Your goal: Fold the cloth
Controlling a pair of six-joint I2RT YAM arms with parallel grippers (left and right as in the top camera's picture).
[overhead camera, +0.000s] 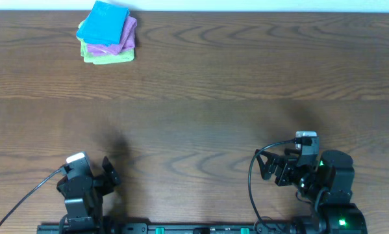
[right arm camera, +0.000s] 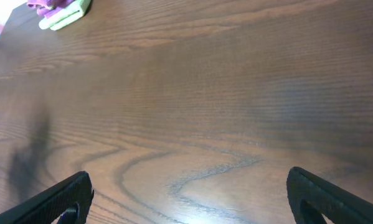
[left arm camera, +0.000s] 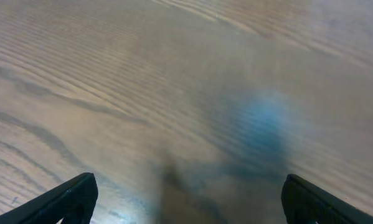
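Note:
A stack of three folded cloths [overhead camera: 107, 32], blue on top, purple in the middle and green at the bottom, lies at the far left of the wooden table. Its corner shows at the top left of the right wrist view [right arm camera: 60, 12]. My left gripper [overhead camera: 110, 172] is open and empty near the front edge at the left, over bare wood [left arm camera: 186, 205]. My right gripper [overhead camera: 269, 166] is open and empty near the front edge at the right, over bare wood [right arm camera: 189, 205]. Both are far from the stack.
The brown wooden table [overhead camera: 207, 97] fills the overhead view. Its far edge meets a white wall at the top. The arm bases and cables sit along the front edge.

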